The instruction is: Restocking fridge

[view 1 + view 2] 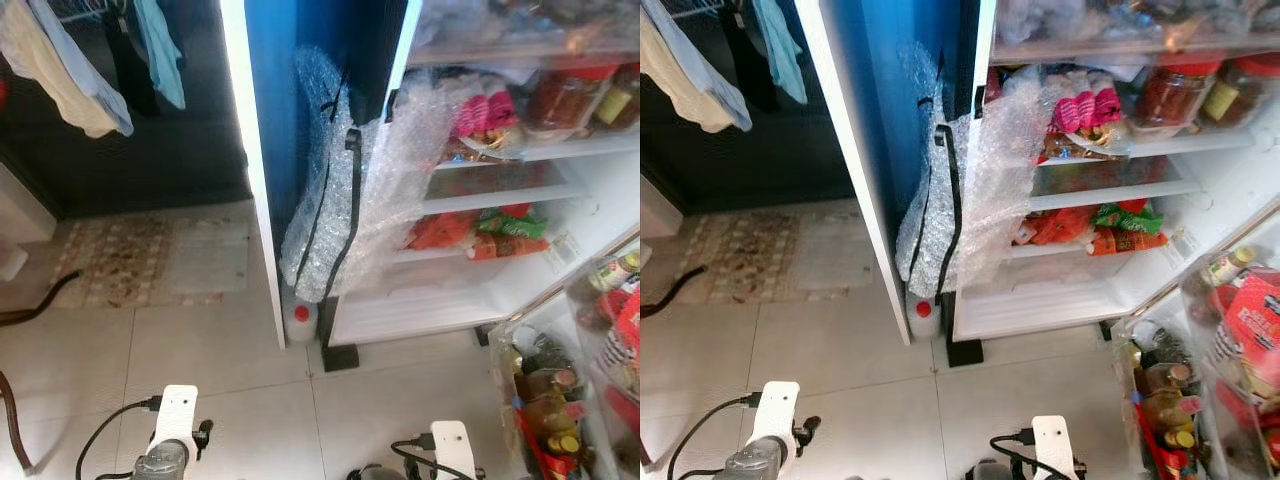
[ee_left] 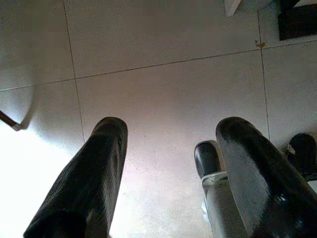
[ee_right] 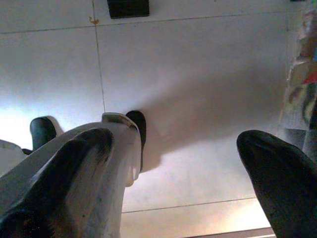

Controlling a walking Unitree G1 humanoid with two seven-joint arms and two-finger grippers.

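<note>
The fridge [image 1: 430, 312] stands open ahead on the right. Its shelves hold red-lidded jars [image 1: 565, 95], a pink packet [image 1: 485, 110] and red and green packets [image 1: 490, 232]. The door rack [image 1: 550, 400] at the lower right is packed with bottles and jars. Both arms hang low, the left arm [image 1: 165, 445] and the right arm [image 1: 445, 455] at the bottom edge. In the wrist views my left gripper [image 2: 166, 198] and my right gripper [image 3: 168, 198] are open over the tiled floor, nothing between their fingers.
A bubble-wrap bag [image 1: 340, 210] with black straps leans between the fridge and a white-edged blue panel [image 1: 255, 170]. A white bottle with a red cap [image 1: 300, 320] stands on the floor below it. A patterned rug [image 1: 150, 260] and hanging clothes [image 1: 80, 60] are at the left.
</note>
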